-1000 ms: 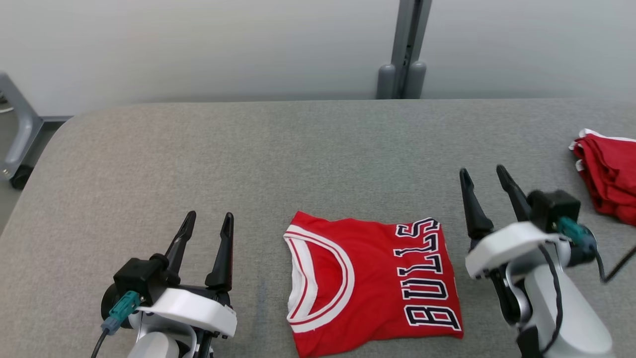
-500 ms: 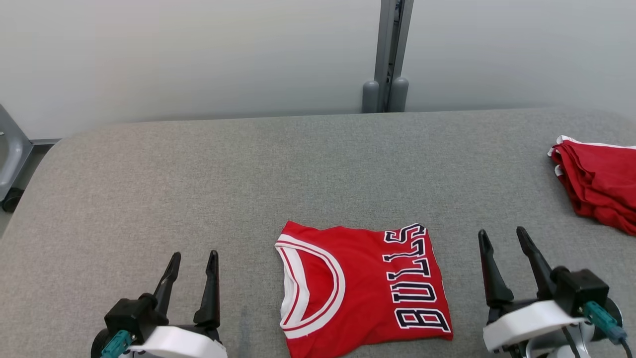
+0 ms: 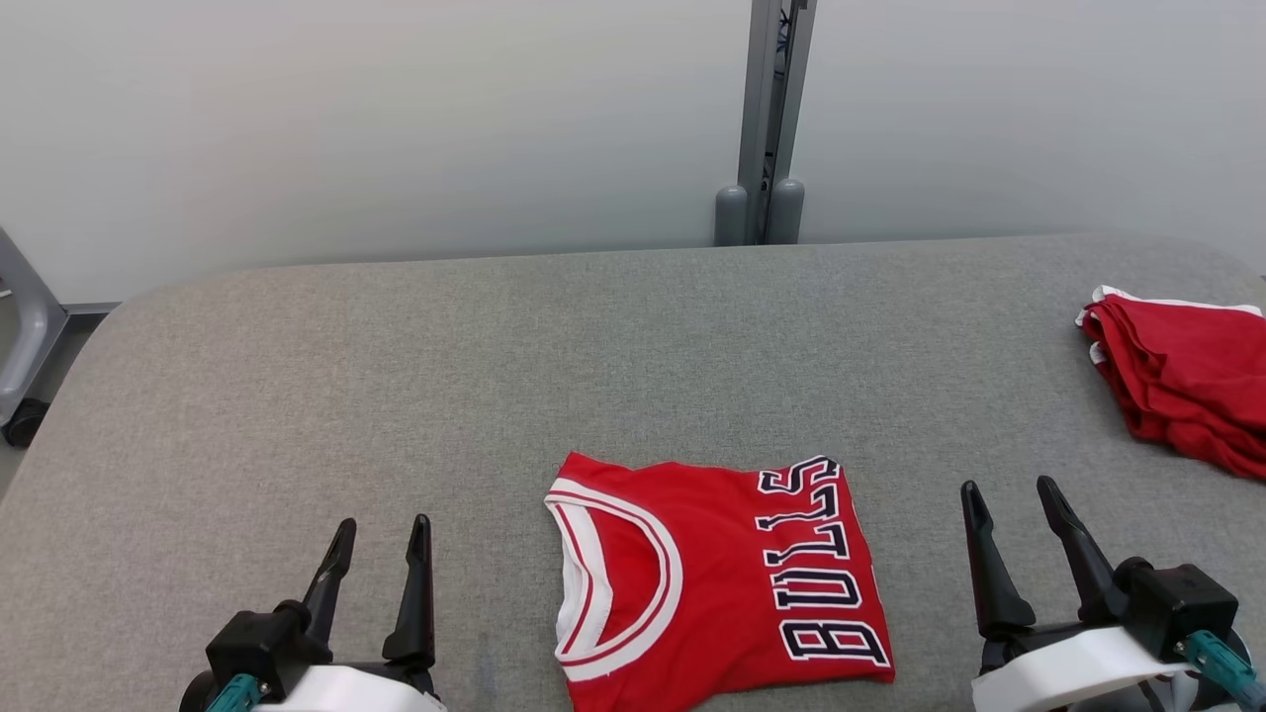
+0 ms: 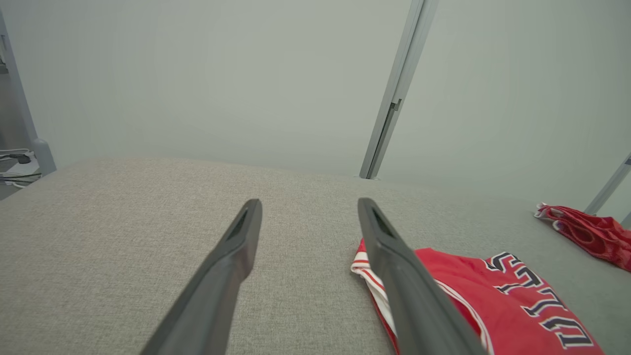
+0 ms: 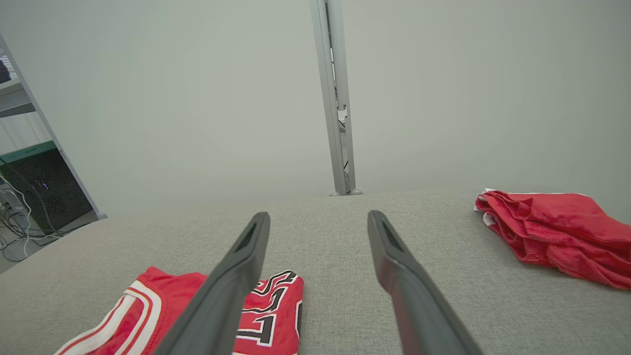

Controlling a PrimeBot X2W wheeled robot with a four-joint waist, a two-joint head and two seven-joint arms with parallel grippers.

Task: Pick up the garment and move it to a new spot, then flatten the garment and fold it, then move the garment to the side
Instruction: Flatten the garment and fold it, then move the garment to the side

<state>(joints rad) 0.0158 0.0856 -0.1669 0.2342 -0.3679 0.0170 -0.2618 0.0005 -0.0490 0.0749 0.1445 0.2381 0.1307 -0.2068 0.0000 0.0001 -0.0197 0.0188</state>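
A folded red jersey [image 3: 717,578] with white trim and "BULLS" lettering lies flat on the grey table [image 3: 495,376], near the front edge at the centre. It also shows in the left wrist view as the jersey [image 4: 493,301] and in the right wrist view as the jersey [image 5: 167,310]. My left gripper [image 3: 384,529] stands open to the jersey's left, holding nothing. To its right my right gripper [image 3: 1009,494] is open and holds nothing too. Neither touches the cloth.
A second pile of red cloth [image 3: 1182,381] lies at the table's right edge, also seen as red cloth [image 5: 552,231]. A grey post [image 3: 767,119] rises behind the table against a pale wall. A grey frame leg [image 3: 25,326] stands at far left.
The head camera tilted, shifting the whole scene. Both grippers have drawn back toward the bottom of the view, the right one most. The jersey lies as before.
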